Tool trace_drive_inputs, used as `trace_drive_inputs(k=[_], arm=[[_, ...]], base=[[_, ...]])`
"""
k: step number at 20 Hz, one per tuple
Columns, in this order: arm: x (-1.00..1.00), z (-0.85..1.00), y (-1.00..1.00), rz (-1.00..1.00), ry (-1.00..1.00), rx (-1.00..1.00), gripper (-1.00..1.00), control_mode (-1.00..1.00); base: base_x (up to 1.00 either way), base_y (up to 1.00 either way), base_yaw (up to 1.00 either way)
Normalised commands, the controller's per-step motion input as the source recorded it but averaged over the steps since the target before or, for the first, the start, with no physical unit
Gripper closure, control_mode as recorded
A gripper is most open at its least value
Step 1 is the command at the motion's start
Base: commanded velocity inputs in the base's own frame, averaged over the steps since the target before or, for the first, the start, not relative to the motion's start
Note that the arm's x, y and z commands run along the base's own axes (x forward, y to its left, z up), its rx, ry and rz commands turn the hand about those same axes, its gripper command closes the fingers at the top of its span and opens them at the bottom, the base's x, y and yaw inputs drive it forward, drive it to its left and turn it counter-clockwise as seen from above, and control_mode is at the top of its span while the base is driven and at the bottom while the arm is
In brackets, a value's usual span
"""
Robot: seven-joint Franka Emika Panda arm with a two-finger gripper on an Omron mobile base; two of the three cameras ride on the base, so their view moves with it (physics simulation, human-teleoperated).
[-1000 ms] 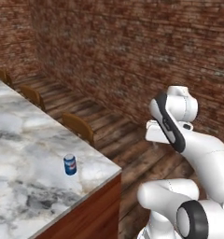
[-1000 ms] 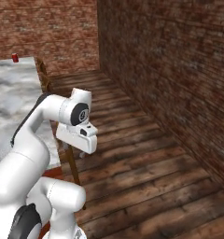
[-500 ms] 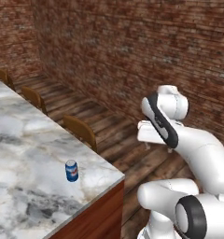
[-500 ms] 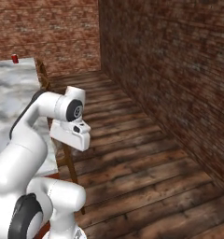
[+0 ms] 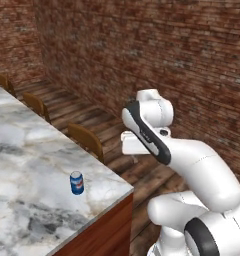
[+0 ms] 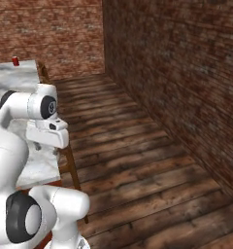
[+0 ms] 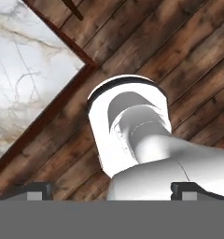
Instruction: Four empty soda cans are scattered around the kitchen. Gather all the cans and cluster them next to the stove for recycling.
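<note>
Left base view: one blue can [image 5: 77,183] on marble counter [image 5: 27,165]; hand [image 7: 113,190] wide open, empty.

White Franka arm [image 5: 192,165] folded above its base, hand pointing down; dark two-finger gripper [image 7: 112,189] jaws spread wide, holding nothing.

Far red can [image 6: 15,61] too small for detail; marble counter [image 5: 22,150] edge-cropped.

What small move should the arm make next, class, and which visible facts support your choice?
Probably swing the open hand out over the marble counter toward the blue soda can. The can stands upright and alone near the counter's corner, while the hand is tucked in, looking down at the wooden floor with nothing between its fingertips.
</note>
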Motion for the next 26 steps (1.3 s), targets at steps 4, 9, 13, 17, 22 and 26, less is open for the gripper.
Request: trace_drive_inputs(k=[4, 9, 13, 17, 22, 26], arm=[[0.02, 0.12, 0.78, 0.17, -0.28, -0.04, -1.0, -1.0], [0.44, 0.07, 0.84, 0.08, -0.19, -0.02, -1.0, -1.0], [0.21, 0.02, 0.76, 0.22, -0.05, -0.04, -1.0, -1.0], [0.11, -0.17, 0.67, 0.31, -0.01, -0.06, -1.0, -1.0], [0.12, -0.46, 0.49, 0.38, 0.06, 0.0, -1.0, -1.0], [0.31, -0.49, 0.57, 0.3, 0.01, 0.0, -1.0, -1.0]], base=[[0.0, 0.0, 0.0], [0.0, 0.0, 0.0], [0.0, 0.0, 0.0], [0.0, 0.0, 0.0], [0.0, 0.0, 0.0], [0.0, 0.0, 0.0]])
